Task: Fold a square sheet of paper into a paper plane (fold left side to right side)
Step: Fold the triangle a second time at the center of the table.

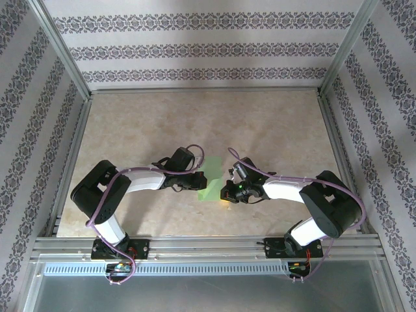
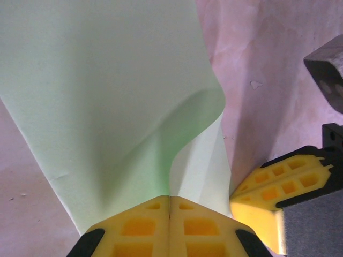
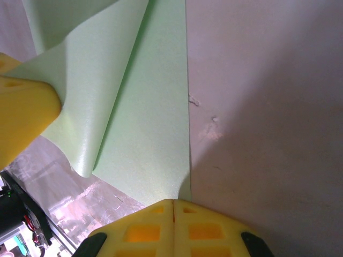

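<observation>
- Overhead, the 2 arms reach inward and meet near the middle of the beige tabletop [image 1: 260, 130]. The left gripper [image 1: 190, 182] and the right gripper [image 1: 227, 192] flank the square sheet of paper [image 1: 209, 184], which lies between them, nearer the front rail than the back wall.
- From this height the sheet is a narrow light green patch, and the jaws are too small to read.
- Left wrist view: the left gripper's 2 yellow fingers are pressed together with no gap. The green sheet rises straight out of their seam, so this claw is clamped on the paper's edge.
- The held flap is lifted and curls over in a soft wave above a lower layer on the table. 1 yellow finger of the right gripper sits low, just beside the sheet's right edge.
- Right wrist view: the right gripper's fingers are closed tight, with their tips at the sheet's near corner. It seems to press or pinch that corner, though I cannot tell which.
- The lifted flap bends away to the left, where a yellow finger of the left gripper meets it. The rest of the sheet lies flat.
</observation>
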Robot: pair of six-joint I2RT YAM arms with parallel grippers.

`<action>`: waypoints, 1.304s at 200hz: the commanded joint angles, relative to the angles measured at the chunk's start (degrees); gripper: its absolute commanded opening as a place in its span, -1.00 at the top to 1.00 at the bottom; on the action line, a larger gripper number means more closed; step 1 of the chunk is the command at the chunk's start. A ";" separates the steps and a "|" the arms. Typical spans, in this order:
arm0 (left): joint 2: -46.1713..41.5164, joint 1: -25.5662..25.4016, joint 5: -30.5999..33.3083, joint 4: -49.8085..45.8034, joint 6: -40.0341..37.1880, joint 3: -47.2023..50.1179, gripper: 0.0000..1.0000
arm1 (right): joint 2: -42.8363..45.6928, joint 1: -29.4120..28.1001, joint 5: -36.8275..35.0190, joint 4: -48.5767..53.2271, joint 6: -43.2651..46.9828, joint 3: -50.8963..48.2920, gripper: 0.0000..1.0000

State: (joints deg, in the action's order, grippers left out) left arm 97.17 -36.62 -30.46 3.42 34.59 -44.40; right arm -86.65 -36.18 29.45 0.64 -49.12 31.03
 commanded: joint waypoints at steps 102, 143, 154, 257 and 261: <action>0.06 1.81 1.48 -3.79 -4.96 -2.09 0.89 | -2.77 -0.34 -3.22 4.98 1.62 0.48 1.00; -0.05 1.86 2.70 -5.84 -6.49 -2.98 0.89 | -2.83 -0.28 -3.26 5.63 2.04 0.88 1.00; -0.13 1.90 3.07 -6.14 -6.72 -3.21 0.89 | -2.91 -0.23 -3.26 5.57 2.02 0.94 1.00; 1.18 2.25 4.90 -7.10 -8.43 -4.50 0.89 | -2.91 0.02 -3.26 5.61 2.17 0.54 1.00; 1.18 2.26 4.96 -7.12 -8.52 -4.55 0.89 | -2.91 -0.02 -3.26 5.60 2.13 0.57 1.00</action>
State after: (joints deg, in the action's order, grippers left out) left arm 97.78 -35.48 -27.00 -1.37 28.18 -47.94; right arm -87.81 -36.16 29.80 1.54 -47.99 32.42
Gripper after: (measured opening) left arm 0.059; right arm 0.060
